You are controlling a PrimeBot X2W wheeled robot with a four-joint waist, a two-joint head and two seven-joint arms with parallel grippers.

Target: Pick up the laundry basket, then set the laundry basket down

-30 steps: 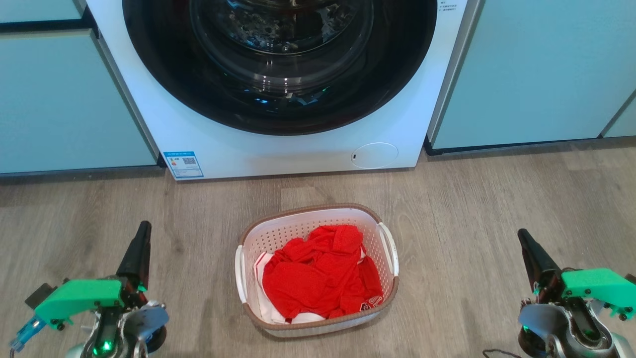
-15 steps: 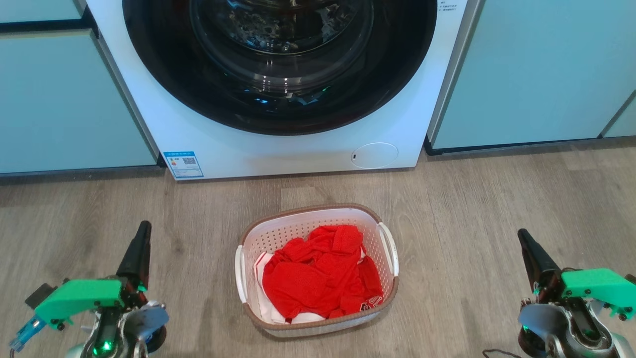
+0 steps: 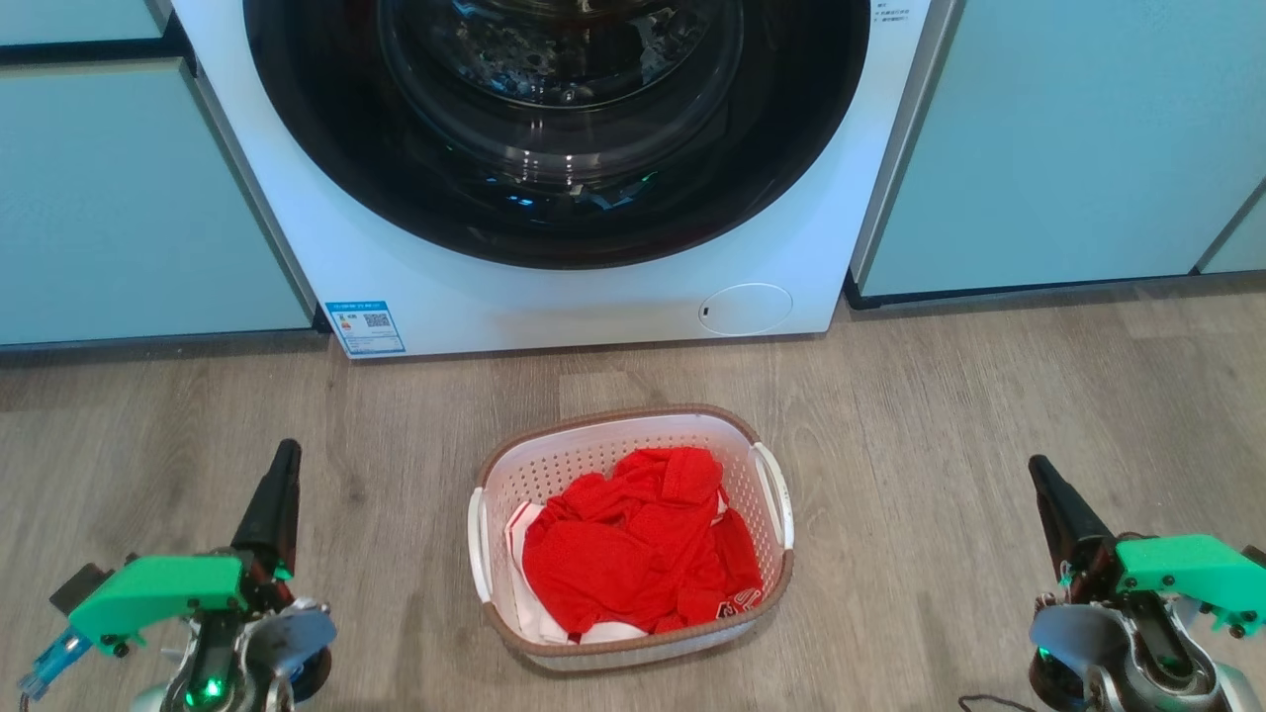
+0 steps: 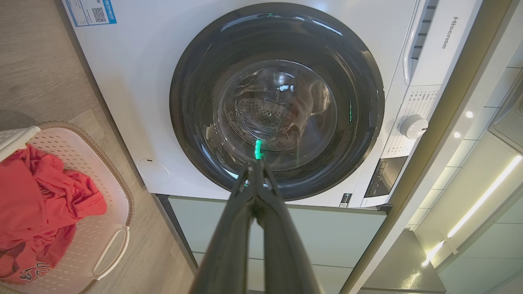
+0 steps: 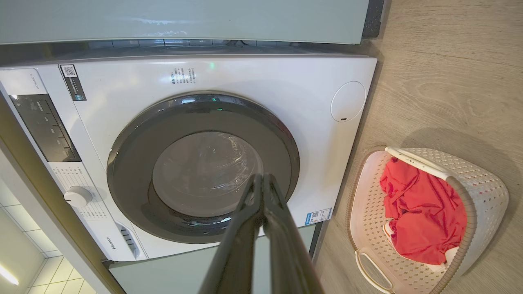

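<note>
The laundry basket (image 3: 554,475) stands on the wood floor (image 3: 940,396), near the front of the washer (image 3: 593,297) and below its round door, with crumpled red clothing (image 3: 633,554) inside. The left gripper (image 3: 287,453) hangs well to the basket's left and the right gripper (image 3: 1037,467) well to its right. Both pairs of jaws are pressed together, empty.

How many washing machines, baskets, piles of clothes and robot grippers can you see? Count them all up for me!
washing machine: 1
laundry basket: 1
heap of clothes, mostly red, in the basket: 1
grippers: 2, the left gripper and the right gripper, both with jaws shut
Total: 5
</note>
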